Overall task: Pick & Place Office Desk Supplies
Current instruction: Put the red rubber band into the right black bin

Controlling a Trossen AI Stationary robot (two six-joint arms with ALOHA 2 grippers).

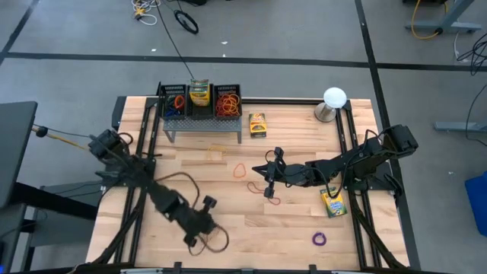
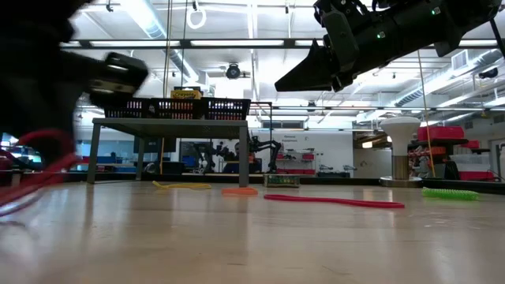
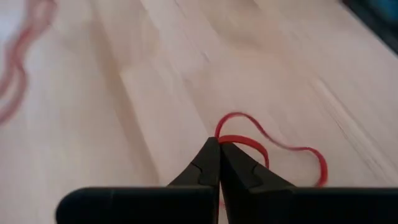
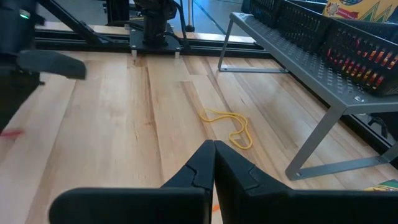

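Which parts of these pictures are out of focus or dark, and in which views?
Low view: the left arm close to the camera is a dark blur, and ceiling lights glare. Left wrist view: the red rubber band at the shut left gripper is soft. High view: evenly lit.

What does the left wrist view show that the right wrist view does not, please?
Only the left wrist view shows a red rubber band at the shut left gripper, seemingly pinched. Only the right wrist view shows a yellow rubber band, the metal shelf with black baskets, and the shut, empty right gripper. Both show the wooden table.
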